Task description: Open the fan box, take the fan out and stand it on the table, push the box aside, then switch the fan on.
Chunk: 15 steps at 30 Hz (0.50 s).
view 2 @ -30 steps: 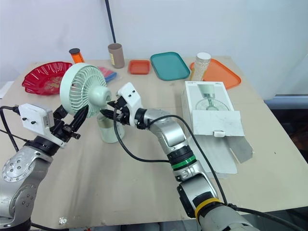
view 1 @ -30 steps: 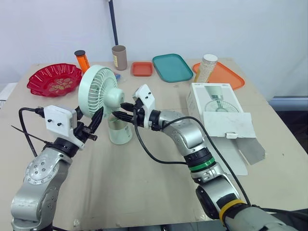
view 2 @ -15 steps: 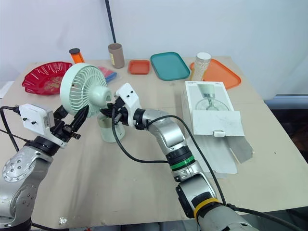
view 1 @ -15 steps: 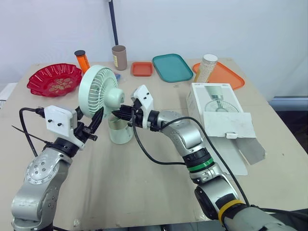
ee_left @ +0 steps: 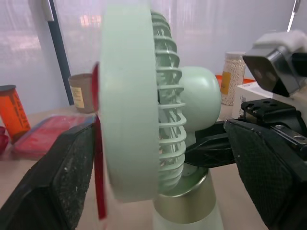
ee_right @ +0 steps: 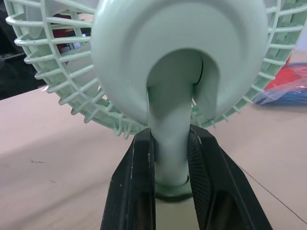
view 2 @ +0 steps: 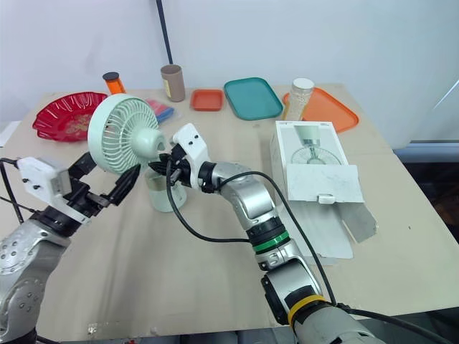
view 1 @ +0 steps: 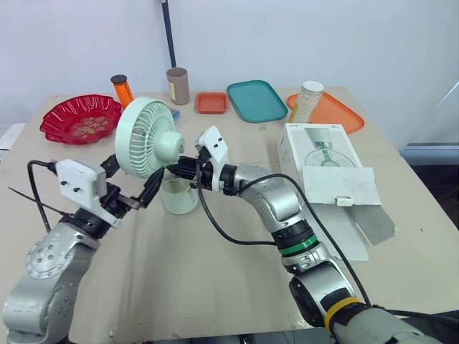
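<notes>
A pale green fan (view 1: 153, 140) stands upright on its round base (view 1: 179, 198) at the table's left middle. My right gripper (view 1: 181, 169) is shut on the fan's neck (ee_right: 170, 153), one finger (ee_right: 136, 191) on each side. My left gripper (view 1: 136, 172) is open, and its fingers (ee_left: 62, 182) stand wide on either side of the fan's head without touching it. The white fan box (view 1: 321, 152) lies to the right with its flap (view 1: 341, 186) open.
Along the back stand a red bowl (view 1: 80, 118), an orange bottle (view 1: 122, 89), a cardboard tube (view 1: 177, 86), a small orange tray (view 1: 211, 102), a teal tray (view 1: 257, 100), a jar of grains (view 1: 307, 100) and an orange tray (view 1: 337, 113).
My left gripper has opened but is still around the fan's head. The right gripper stays on the neck and the fan has kept its place.
</notes>
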Motion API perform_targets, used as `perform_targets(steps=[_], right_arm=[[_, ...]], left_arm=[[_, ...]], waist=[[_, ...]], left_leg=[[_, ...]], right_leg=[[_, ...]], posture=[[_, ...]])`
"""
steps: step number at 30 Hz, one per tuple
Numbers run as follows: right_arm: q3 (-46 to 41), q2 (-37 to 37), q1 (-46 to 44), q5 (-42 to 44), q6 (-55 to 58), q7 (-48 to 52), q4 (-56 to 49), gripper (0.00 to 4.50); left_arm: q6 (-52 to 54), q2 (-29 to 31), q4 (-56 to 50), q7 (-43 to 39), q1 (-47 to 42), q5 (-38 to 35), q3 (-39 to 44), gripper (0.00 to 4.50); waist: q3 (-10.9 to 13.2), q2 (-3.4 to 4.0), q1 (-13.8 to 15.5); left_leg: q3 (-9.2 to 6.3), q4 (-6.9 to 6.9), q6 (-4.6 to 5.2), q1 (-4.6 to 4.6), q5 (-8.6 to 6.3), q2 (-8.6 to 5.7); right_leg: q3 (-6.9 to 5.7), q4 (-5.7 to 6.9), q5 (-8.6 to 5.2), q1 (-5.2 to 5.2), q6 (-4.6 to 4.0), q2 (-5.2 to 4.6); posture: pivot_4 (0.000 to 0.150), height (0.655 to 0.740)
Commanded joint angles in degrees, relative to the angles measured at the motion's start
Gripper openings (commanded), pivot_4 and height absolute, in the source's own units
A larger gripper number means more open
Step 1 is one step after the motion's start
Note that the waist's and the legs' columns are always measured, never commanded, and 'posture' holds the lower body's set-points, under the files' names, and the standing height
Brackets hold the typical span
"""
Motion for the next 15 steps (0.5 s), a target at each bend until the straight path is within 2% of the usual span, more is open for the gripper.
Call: perform_targets(steps=[1, 3, 8, 12, 13, 15], right_arm=[[-2.02, 0.10, -2.33, 1.25, -0.89, 0.05, -0.81, 0.44], [-2.72, -0.28, -2.56, 1.64, -0.88, 0.13, -0.62, 0.44], [-5.03, -3.35, -2.49, 4.08, -1.09, 3.14, -1.85, 0.44], [-5.55, -6.00, -1.81, 4.73, -1.73, 5.93, -2.69, 0.44], [-5.62, -7.19, -1.54, 4.46, -2.06, 6.73, -2.72, 0.44], [-6.08, -9.68, -0.56, 5.16, -1.98, 9.06, -4.36, 0.44]], left_arm=[[-1.18, 2.75, -1.25, -1.74, 1.00, -1.89, 4.32, 4.46], [-0.25, 4.34, -0.59, -2.27, 1.95, -4.24, 7.74, 4.46], [7.00, 10.37, 2.35, -2.43, 3.44, -23.26, 19.54, 4.46], [9.19, 11.35, 5.14, 1.55, 2.33, -37.20, 22.33, 4.46], [8.97, 11.36, 5.60, 0.56, 2.95, -37.04, 22.09, 4.46], [8.13, 12.23, 6.33, -4.00, 5.83, -32.31, 19.94, 4.46]], waist=[[-0.01, 0.00, -0.02], [0.00, 0.00, -0.02], [0.00, 0.00, -0.03], [0.00, -0.01, 0.01], [0.00, -0.01, -0.02], [0.00, 0.00, -0.08]], left_leg=[[0.02, 0.00, 0.00, 0.00, 0.00, -0.01], [0.01, 0.00, 0.00, 0.00, 0.00, -0.01], [-0.02, 0.01, 0.01, -0.06, 0.00, 0.02], [-0.03, 0.04, 0.03, -0.08, -0.02, -0.03], [-0.03, 0.04, 0.03, -0.08, -0.02, -0.02], [-0.01, 0.01, 0.02, -0.08, -0.01, 0.00]], right_leg=[[0.01, 0.00, 0.00, 0.00, 0.00, -0.01], [0.01, -0.01, 0.00, 0.00, 0.00, -0.01], [-0.04, 0.00, 0.00, -0.06, 0.00, -0.01], [-0.08, -0.02, 0.00, -0.02, 0.02, -0.10], [-0.08, -0.02, 0.01, -0.03, 0.02, -0.09], [-0.07, -0.01, 0.00, -0.06, 0.01, -0.03]], posture=[[0.150, 0.7400], [0.150, 0.7400], [0.150, 0.7400], [0.150, 0.7400], [0.150, 0.7400], [0.150, 0.7400]])
